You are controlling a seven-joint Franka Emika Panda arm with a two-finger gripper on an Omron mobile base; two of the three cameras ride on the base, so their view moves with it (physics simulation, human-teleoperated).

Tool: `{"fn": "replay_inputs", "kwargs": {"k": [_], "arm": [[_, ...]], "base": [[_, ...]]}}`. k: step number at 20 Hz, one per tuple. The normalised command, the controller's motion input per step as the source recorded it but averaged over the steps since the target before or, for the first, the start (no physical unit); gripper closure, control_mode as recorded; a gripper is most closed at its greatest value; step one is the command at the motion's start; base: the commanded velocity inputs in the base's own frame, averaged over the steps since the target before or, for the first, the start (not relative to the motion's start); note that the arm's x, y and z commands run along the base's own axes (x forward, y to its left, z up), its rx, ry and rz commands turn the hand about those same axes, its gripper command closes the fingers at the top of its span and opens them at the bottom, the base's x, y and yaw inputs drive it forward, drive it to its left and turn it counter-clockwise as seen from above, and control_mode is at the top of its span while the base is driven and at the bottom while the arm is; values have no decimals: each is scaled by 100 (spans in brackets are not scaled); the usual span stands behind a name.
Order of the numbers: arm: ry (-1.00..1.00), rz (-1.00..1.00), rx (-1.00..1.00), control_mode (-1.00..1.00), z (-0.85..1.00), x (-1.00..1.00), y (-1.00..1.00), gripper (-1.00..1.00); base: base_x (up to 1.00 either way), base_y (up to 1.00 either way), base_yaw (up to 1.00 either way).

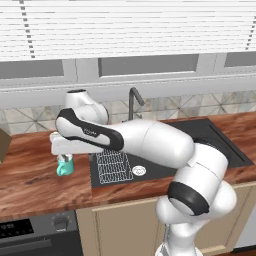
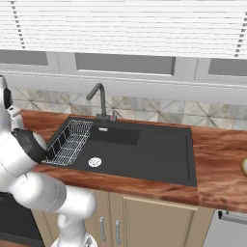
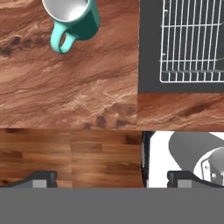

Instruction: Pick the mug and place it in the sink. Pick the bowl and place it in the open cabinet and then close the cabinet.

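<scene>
One mug (image 3: pixel 74 19) stands upright beside one sink (image 2: pixel 159 154); the gripper (image 3: pixel 111 179) hangs above it, jaws spread wide.

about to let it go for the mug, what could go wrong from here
The small teal-green mug sits near the top edge of the hand view, off the line of the open pincer, so a straight descent might miss it. The white wire rack fills the near end of the matte black sink, so a mug set there may tip.
</scene>
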Motion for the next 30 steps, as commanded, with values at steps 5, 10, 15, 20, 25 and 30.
{"fn": "replay_inputs", "kwargs": {"k": [5,10,15,20,25,30], "arm": [[-2,-7,0,-100,-22,17,3,-100],[-1,-8,-1,-100,-22,12,13,-100],[0,-7,-1,-100,-13,15,15,-100],[0,-6,-1,-100,-16,19,19,-100],[0,-6,-2,-100,-15,18,21,-100],[0,-5,0,-100,-12,19,12,-100]], "base": [[0,0,0],[0,0,0],[0,0,0],[0,0,0],[0,0,0],[0,0,0]]}}
